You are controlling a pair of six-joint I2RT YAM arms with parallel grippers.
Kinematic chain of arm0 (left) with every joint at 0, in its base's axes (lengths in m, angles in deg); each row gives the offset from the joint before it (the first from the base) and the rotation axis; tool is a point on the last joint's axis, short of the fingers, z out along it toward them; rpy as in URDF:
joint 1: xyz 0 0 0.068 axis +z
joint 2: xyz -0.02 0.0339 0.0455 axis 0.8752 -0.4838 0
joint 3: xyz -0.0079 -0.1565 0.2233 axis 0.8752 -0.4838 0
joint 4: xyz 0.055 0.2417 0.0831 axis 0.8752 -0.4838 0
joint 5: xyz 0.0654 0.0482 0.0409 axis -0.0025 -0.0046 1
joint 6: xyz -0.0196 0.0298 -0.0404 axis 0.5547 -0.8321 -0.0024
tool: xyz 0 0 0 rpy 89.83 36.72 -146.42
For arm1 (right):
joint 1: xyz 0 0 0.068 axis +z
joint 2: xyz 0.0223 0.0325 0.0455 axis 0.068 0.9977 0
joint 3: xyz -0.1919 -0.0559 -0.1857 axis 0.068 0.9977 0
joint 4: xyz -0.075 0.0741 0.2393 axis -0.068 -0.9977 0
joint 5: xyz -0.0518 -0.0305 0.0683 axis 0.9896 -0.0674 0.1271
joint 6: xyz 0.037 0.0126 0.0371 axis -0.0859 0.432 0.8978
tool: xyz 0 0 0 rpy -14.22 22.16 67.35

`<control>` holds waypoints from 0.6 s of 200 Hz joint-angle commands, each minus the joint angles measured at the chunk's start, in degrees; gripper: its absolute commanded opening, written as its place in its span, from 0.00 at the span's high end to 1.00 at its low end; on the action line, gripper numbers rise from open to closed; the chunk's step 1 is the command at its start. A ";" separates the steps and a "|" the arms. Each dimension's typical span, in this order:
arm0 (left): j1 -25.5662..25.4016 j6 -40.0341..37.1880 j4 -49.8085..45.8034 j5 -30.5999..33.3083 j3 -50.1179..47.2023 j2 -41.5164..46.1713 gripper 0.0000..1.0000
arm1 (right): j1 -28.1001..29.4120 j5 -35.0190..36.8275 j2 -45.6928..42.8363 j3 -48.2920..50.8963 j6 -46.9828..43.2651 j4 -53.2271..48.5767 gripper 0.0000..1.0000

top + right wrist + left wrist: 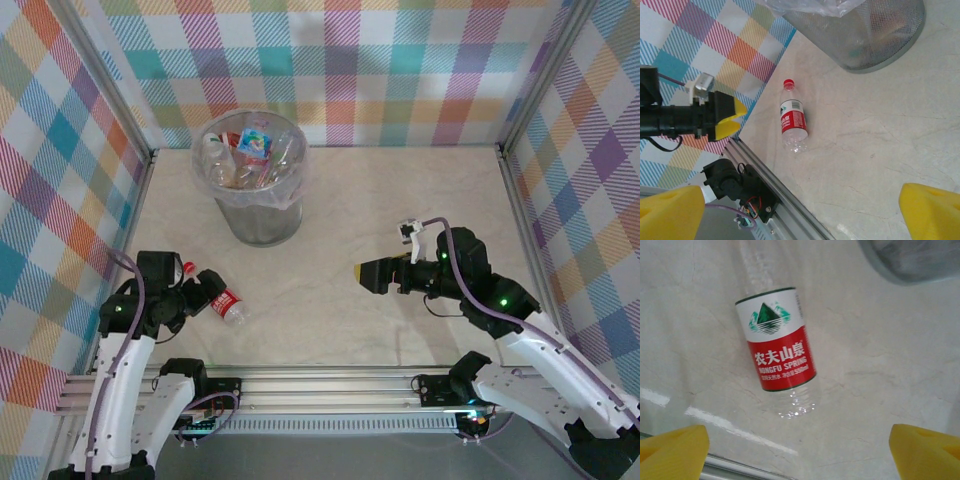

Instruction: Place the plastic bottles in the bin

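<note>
Left pincer [734,117] spread wide, gripping nothing, lower left of the top view. One bottle [776,345] on its side on the counter [400,200] just ahead of it, clear of both fingertips, red-and-white label up, red cap pointing roughly toward the back left. Bin upright, upper left of centre, several bottles [250,150] already inside its bag liner. Right pincer [368,274] also wide, empty, hovering right of centre, well apart from bottle and bin.
</note>
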 commanded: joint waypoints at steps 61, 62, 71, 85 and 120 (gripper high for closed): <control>-1.16 4.59 17.90 -1.33 -10.90 -8.08 0.07 | -0.24 -1.33 -0.22 2.00 0.15 1.09 0.00; -1.15 4.67 18.18 -1.36 -11.02 -8.21 0.07 | -0.24 -1.30 -0.26 2.00 0.16 1.12 0.00; -1.20 4.60 20.33 -1.56 -11.85 -9.65 0.08 | -0.24 -1.37 -0.30 2.17 0.30 1.07 0.00; -1.15 4.52 23.83 -2.05 -13.16 -12.44 0.09 | -0.24 -1.53 -0.14 2.31 0.36 1.06 0.00; -1.04 4.70 29.95 -2.58 -14.65 -18.07 0.11 | -0.23 -1.46 -0.12 2.43 0.34 0.52 0.00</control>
